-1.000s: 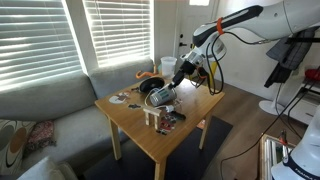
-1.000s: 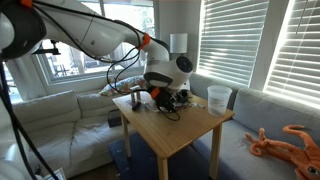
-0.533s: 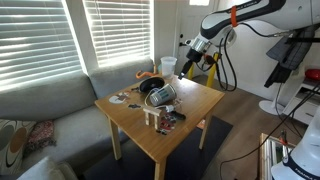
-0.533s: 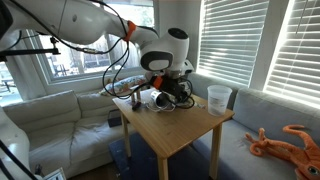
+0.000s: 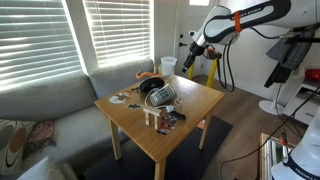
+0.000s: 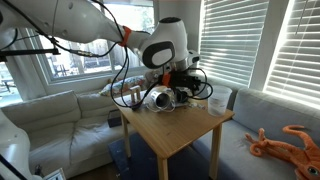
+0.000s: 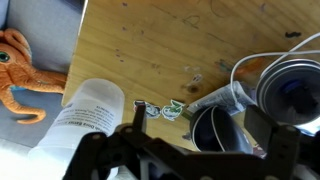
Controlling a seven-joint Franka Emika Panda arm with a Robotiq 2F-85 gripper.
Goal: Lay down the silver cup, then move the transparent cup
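The silver cup (image 5: 163,95) lies on its side in the middle of the wooden table (image 5: 195,100); it also shows in the other exterior view (image 6: 158,99). In the wrist view its dark mouth (image 7: 222,132) shows at the right. The transparent cup (image 5: 168,67) stands upright at the table's far corner, whitish and partly hidden behind my gripper in the wrist view. My gripper (image 5: 187,62) hangs open and empty above the table, beside the transparent cup, and shows in the other exterior view (image 6: 186,90) and in the wrist view (image 7: 198,112).
Small clutter (image 5: 165,118) lies near the table's front edge, and a round ringed object (image 7: 290,90) lies beside the silver cup. Stickers (image 7: 160,108) lie on the wood. A grey sofa (image 5: 50,105) and an orange plush toy (image 6: 290,140) flank the table.
My gripper has let go of the silver cup, risen and moved away from it toward the transparent cup. The silver cup stays lying on the table.
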